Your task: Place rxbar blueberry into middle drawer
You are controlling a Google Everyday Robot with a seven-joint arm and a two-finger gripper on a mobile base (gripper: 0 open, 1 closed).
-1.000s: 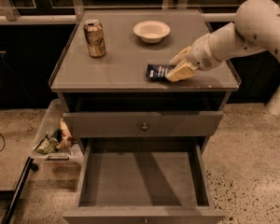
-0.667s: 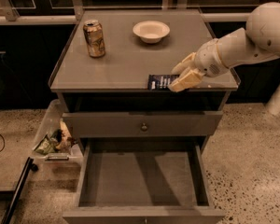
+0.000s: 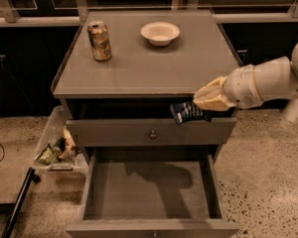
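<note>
My fingers (image 3: 212, 96) are pinched nearly together on one end of the snack bar (image 3: 188, 112), so only the wrapper's thickness separates them. The dark blue bar hangs from my gripper (image 3: 204, 102) toward seven o'clock, tilted, touching nothing else that I can make out. It is off the cabinet top (image 3: 139, 71) and hovers in front of the dark gap under that top, just above the front of the upper drawer (image 3: 114, 132), near its right end. The small round knob (image 3: 152, 134) sits at about eight o'clock from the bar.

I judge this to be the carrying step: the bar is picked up and out past the edge, but not yet down over its goal. The lower drawer (image 3: 149, 192) stands pulled out at about seven o'clock from my gripper, its grey floor bare. The next move calls for bringing the bar outward, clear of the upper drawer's front, then down and toward the middle of that floor before I let my fingers part. Dropping from here might clip the upper front or the drawer's right wall.

Farther out, my arm (image 3: 260, 86) reaches in from three o'clock. On the cabinet top, well apart from me, the can (image 3: 99, 40) stands at ten o'clock and the bowl (image 3: 160, 32) nearer eleven. A clear bin (image 3: 53, 133) of scraps sits on the ground at the cabinet's left, about eight o'clock.
</note>
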